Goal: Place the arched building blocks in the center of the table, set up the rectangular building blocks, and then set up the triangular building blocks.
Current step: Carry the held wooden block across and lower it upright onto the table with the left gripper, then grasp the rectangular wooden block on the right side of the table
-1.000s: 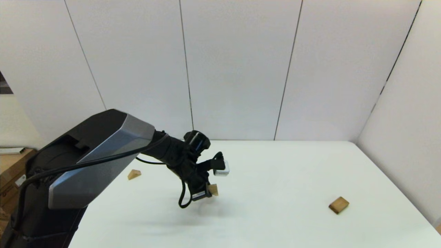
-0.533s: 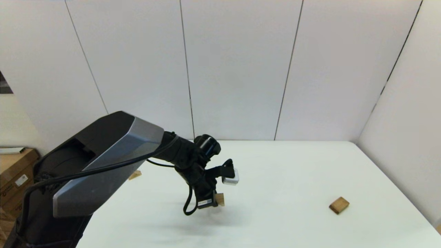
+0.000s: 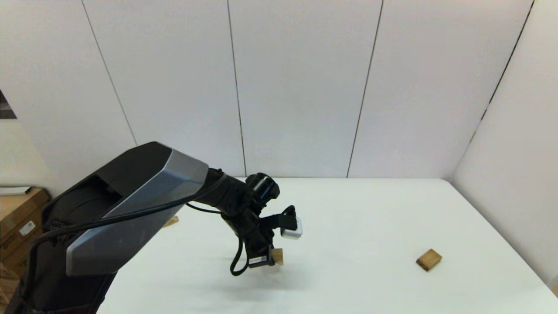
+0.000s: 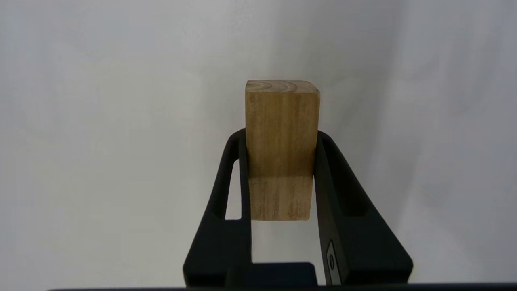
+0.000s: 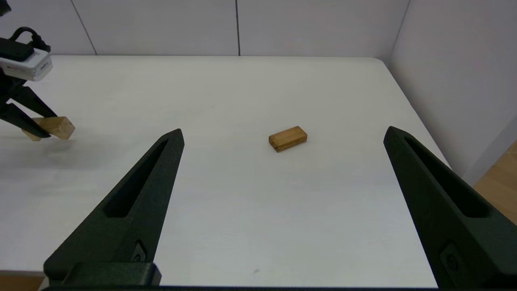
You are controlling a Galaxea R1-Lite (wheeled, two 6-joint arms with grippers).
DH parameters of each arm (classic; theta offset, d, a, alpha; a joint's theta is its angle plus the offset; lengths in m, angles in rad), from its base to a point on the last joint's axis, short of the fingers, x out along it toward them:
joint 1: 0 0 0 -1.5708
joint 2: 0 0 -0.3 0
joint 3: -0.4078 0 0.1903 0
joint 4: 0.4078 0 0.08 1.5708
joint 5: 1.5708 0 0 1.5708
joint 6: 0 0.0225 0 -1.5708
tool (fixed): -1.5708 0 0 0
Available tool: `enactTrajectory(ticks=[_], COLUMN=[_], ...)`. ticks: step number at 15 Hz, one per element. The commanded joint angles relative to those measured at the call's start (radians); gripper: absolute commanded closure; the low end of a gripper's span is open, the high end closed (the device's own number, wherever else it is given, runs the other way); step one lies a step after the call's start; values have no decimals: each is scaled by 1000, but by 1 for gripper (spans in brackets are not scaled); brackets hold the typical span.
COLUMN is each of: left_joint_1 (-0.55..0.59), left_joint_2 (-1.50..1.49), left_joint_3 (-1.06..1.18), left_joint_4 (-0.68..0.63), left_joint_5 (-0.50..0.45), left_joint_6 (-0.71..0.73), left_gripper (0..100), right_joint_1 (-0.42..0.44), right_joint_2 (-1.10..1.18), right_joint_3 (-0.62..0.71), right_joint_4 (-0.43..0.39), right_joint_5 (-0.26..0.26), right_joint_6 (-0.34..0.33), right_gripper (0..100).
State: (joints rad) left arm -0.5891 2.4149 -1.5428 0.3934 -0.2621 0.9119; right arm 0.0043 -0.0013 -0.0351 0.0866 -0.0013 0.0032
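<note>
My left gripper point(image 3: 271, 258) is shut on the arched block point(image 3: 277, 256), a light wooden piece held low over the middle of the table point(image 3: 357, 218). In the left wrist view the block point(image 4: 281, 121) sits clamped between the two black fingers point(image 4: 226, 194). From the right wrist view the block point(image 5: 56, 127) looks tilted and close to the surface; I cannot tell whether it touches. The darker rectangular slab point(image 3: 429, 259) lies flat at the right, also seen as the slab point(image 5: 288, 138) ahead of my open right gripper point(image 5: 283, 132). The triangular wedge point(image 3: 171, 221) peeks out behind the left arm.
The left arm's large grey and black link point(image 3: 130, 205) fills the near left and hides part of the table. White wall panels stand behind and to the right. A cardboard box point(image 3: 19, 218) sits beyond the table's left edge.
The left arm has carried the arched block rightward and lower, toward the table's middle. The arm now covers most of the triangular wedge. The slab has not moved.
</note>
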Motion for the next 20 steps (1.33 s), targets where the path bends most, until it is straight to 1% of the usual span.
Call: enactTrajectory(ticks=[1, 13, 14, 20], left_joint_1=[-1, 0, 0, 5], left_joint_2=[30, 43, 41, 27], left_joint_3=[1, -3, -3, -28], left_joint_4=[-1, -4, -1, -10], left_joint_5=[-2, -2, -2, -3], left_joint_6=[5, 5, 5, 1], left_gripper=[100, 100, 0, 0], right_joint_1=[0, 0, 0, 0], right_joint_2=[0, 0, 0, 0], right_joint_3=[0, 0, 0, 0], right_joint_4=[1, 1, 1, 1], right_joint_5=[0, 0, 0, 0], right_joint_6=[0, 0, 0, 0], right_gripper=[0, 0, 0, 0])
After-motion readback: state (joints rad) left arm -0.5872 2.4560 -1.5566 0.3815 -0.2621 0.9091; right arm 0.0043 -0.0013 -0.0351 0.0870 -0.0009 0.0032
